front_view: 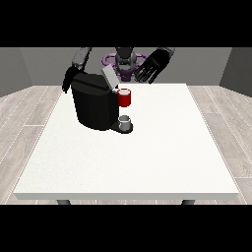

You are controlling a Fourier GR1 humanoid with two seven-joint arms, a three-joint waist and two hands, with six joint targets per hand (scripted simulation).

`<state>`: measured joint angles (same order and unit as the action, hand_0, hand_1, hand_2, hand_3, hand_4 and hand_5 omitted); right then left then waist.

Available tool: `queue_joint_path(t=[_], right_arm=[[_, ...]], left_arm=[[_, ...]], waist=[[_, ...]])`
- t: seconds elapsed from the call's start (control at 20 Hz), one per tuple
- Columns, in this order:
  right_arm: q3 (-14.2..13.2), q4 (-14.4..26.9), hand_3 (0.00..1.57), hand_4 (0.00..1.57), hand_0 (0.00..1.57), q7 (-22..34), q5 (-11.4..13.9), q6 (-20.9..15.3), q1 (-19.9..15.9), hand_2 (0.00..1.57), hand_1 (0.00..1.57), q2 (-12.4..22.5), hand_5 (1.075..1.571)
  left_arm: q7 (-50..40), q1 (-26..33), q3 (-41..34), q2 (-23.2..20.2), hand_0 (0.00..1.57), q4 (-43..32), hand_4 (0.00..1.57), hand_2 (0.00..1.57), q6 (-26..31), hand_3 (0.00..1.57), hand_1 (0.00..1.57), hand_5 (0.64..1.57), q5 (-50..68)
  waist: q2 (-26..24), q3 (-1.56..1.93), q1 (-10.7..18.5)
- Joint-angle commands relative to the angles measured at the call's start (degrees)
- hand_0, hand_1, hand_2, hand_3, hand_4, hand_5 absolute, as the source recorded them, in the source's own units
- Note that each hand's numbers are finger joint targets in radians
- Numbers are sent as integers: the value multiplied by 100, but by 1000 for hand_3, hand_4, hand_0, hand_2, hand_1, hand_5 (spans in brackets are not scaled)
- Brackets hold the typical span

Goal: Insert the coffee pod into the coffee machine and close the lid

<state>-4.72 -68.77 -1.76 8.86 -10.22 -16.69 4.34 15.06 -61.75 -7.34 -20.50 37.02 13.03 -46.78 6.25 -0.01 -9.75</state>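
While one coffee machine [93, 106] stands on one table [162, 157], the hand at the view's right [151, 66] hovers raised, fingers spread and released.

Large white table [162, 162], grey wood-plank floor [29, 113], grey walls [19, 64]

White table [162, 162], black coffee machine [93, 106] standing on its far left part

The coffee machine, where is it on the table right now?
In the front view the coffee machine stands on the white table's far left part, with a red thing at the machine on its right side.
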Motion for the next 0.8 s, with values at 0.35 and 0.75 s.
queue_joint_path(t=[0.35, 0.75], right_arm=[[-300, -167, 0, 0, 0, -140, -403, 256, 779, 0, 0, 134, 1571], [-5, -627, 0, 62, 0, 169, -507, 798, 464, 0, 0, 263, 1571]], left_arm=[[539, 2015, -1679, 1506, 0, -249, 274, 0, 364, 0, 0, 1571, 2299], [519, 3056, -1377, 1906, 0, -50, 389, 0, 405, 0, 0, 1571, 2286]], waist=[[-1799, -8, 1158], [-2304, 1, 1618]])
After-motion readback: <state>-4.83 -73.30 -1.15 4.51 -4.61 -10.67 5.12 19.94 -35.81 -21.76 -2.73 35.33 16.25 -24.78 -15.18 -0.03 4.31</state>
